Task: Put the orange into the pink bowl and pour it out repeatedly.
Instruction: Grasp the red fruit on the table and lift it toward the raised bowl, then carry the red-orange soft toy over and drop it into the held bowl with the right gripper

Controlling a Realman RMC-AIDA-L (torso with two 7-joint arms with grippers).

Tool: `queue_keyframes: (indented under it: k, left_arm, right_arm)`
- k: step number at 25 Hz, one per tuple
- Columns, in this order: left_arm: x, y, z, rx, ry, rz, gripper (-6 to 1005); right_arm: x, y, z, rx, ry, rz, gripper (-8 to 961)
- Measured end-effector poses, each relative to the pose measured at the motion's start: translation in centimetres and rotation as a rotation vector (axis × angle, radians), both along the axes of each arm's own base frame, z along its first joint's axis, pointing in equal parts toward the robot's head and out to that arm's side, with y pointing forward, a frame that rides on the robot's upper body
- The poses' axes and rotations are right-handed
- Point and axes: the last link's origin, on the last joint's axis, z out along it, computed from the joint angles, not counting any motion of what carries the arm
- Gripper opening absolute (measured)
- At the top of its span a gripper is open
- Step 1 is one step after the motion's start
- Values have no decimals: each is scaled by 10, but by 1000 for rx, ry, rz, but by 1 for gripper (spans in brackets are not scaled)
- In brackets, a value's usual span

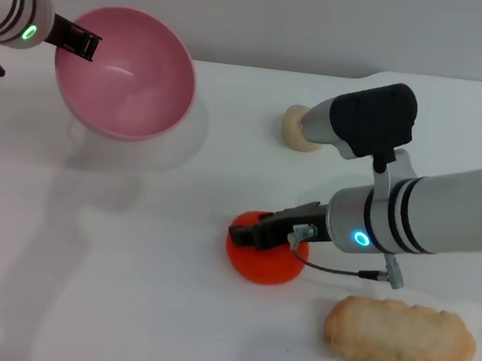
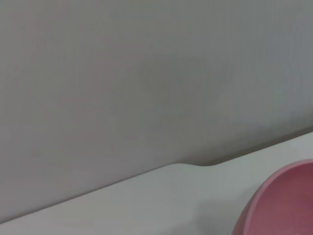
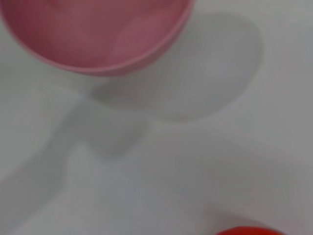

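Observation:
The pink bowl [image 1: 139, 80] hangs tilted above the table at the back left, its opening facing me, and it is empty. My left gripper [image 1: 82, 42] is shut on its left rim. The bowl also shows in the left wrist view [image 2: 286, 200] and in the right wrist view [image 3: 98, 34]. The orange [image 1: 265, 267] lies on the white table near the middle. My right gripper [image 1: 248, 232] is right over the orange's top, touching or nearly touching it. A sliver of the orange shows in the right wrist view [image 3: 247, 231].
A small beige bun [image 1: 299, 126] sits behind the right arm. A long tan biscuit-like bread [image 1: 400, 334] lies at the front right. The table's back edge [image 2: 186, 165] meets a grey wall. The bowl's shadow falls on the table under it.

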Motion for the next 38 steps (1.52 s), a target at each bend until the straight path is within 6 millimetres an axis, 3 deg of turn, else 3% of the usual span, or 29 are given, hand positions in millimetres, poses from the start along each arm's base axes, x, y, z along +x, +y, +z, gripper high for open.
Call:
queue_keyframes:
  k: [3, 7, 12, 16, 18, 19, 22, 27, 28, 30, 38]
  left_arm:
    - [0, 0, 0, -4, 5, -6, 46]
    - [1, 1, 0, -4, 1, -12, 46]
    - [0, 1, -2, -5, 0, -15, 46]
    - [-4, 0, -6, -23, 3, -6, 46]
    - [-4, -1, -10, -39, -5, -2, 46]
    - [-4, -1, -12, -46, -10, -1, 46]
    - [-2, -4, -19, -83, -29, -8, 46]
    - [7, -9, -34, -139, -40, -30, 46]
    - [18, -13, -48, -192, -38, -61, 46]
    - [23, -16, -55, -217, -34, -75, 46]
    - [40, -23, -69, -271, -55, -118, 46]
  right_arm:
    - [-1, 0, 1, 3, 1, 20, 555]
    - [-5, 1, 4, 9, 7, 41, 440]
    - [-24, 0, 17, 40, 55, 98, 289]
    - [-43, 1, 42, 87, 108, 150, 148]
    - [-53, 1, 58, 121, 129, 184, 124]
    - [-62, 1, 75, 168, 136, 222, 112]
    - [-71, 2, 90, 212, 134, 258, 76]
    - [-88, 3, 109, 266, 147, 314, 56]
    - [-90, 3, 110, 271, 148, 323, 62]
    - [-94, 3, 112, 275, 151, 334, 75]
    - [-87, 9, 108, 284, 160, 304, 124]
